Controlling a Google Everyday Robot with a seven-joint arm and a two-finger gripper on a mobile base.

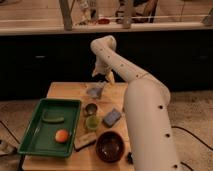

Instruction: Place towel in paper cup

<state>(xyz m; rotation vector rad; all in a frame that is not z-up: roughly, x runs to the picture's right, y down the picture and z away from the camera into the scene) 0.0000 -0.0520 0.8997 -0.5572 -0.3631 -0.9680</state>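
Tool (103, 77) hangs over the far side of the table (60, 90), just above the grey towel (95, 91). Its grip is open and empty. The paper cup (91, 108) stands nearer.

Tray (31, 131): green | fruit (61, 135): orange | bowl (110, 146): dark brown | towel (95, 91): grey | table (65, 91): tan wood | gripper (103, 77), seen above towel: cream-white

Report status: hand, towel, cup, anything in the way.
Hand at far side of table, right above towel. Towel not yet in paper cup. Cup just nearside of towel, nothing between.
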